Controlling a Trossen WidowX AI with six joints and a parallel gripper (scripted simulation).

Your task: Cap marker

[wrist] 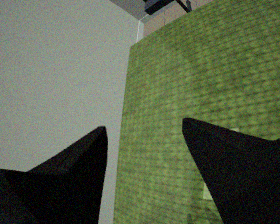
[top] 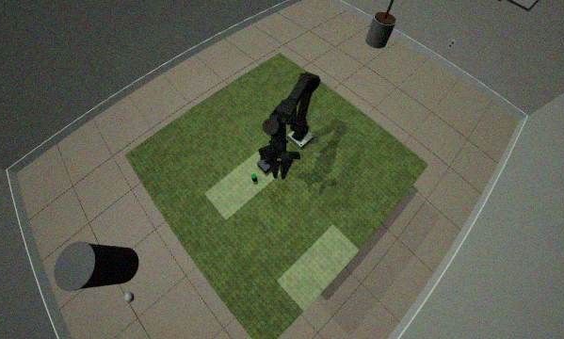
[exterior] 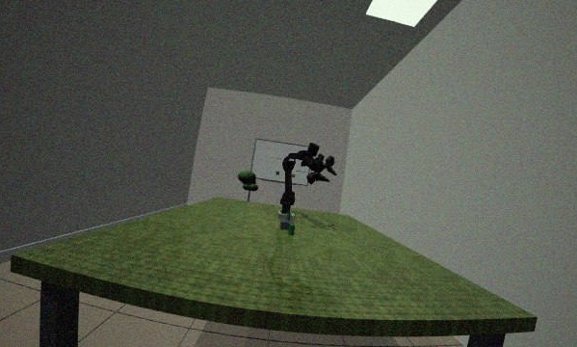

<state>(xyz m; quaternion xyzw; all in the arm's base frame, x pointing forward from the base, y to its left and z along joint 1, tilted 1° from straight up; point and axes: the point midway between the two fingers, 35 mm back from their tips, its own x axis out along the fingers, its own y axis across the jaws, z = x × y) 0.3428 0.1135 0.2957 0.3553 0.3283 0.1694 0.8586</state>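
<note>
The green cap point(top: 254, 178) point(exterior: 291, 229) stands upright on the table point(top: 192, 141) point(exterior: 172, 260). The dark grey holder block point(top: 264, 166) point(exterior: 284, 225) is close beside it, toward the arm's base. The marker cannot be made out clearly; the arm covers part of the block's surroundings in the top view. My gripper point(top: 280, 177) point(exterior: 332, 177) point(wrist: 145, 129) is partly open and empty, high above the table and off to one side of the block and cap. Neither cap nor block shows in the wrist view.
The arm's pale base plate point(top: 300, 138) stands behind the holder block. Two pale light patches point(top: 230, 198) point(top: 316, 268) lie across the green table top. The table's edge point(wrist: 123, 100) and a grey wall point(wrist: 51, 75) show in the wrist view.
</note>
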